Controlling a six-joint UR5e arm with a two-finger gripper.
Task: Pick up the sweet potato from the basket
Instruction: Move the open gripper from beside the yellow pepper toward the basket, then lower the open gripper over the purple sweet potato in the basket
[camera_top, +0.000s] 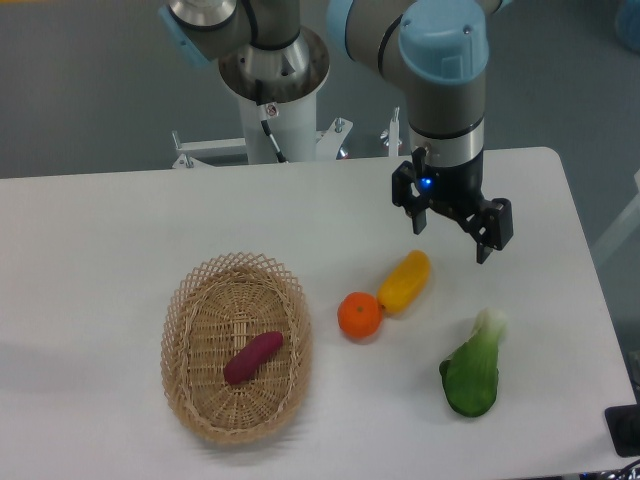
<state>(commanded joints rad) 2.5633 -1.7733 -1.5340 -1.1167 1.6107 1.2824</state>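
My gripper (452, 236) hangs empty, jaws apart (nothing grasped yet). The potato (253, 357) lies in the basket (200, 290) toward eight o'clock; next I'd judge a reach there.

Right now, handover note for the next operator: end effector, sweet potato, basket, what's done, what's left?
End effector: open, holding nothing, raised over the table's right half, above the yellow-orange fruit.
Sweet potato: lying inside the basket, on its floor, untouched.
Basket: front left of the table, upright.
Done: nothing visible yet.
Left: move left to the basket, descend, grasp the sweet potato, lift it out.
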